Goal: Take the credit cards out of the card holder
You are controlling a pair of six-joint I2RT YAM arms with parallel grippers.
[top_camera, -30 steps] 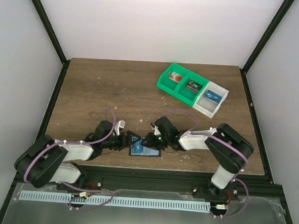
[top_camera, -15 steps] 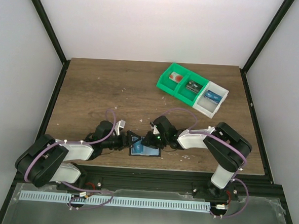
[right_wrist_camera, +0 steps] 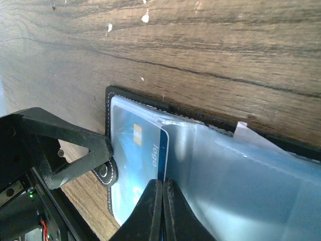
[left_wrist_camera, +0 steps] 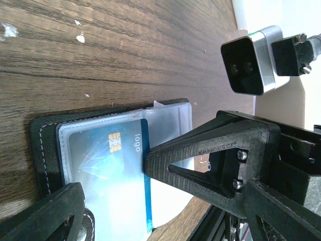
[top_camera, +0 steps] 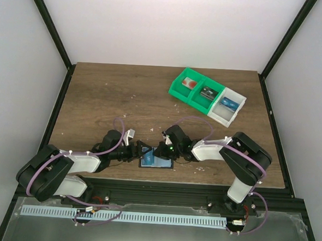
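The card holder lies open near the table's front edge, black-rimmed with clear sleeves. A blue credit card with a chip and the word "logo" sticks partly out of its left sleeve. My right gripper is shut on that card's long edge, fingertips pinched together. My left gripper is open and straddles the holder's left panel, one finger clear of the card's edge, the other by the snap tab. Both grippers meet over the holder.
A green-and-white compartment bin stands at the back right and holds a red card, a dark card and a blue card. The table's front edge runs just below the holder. White crumbs dot the wood.
My right gripper's fingers have closed onto the blue card's edge. Both arms have stayed nearly where they were, and the left gripper has kept its width.
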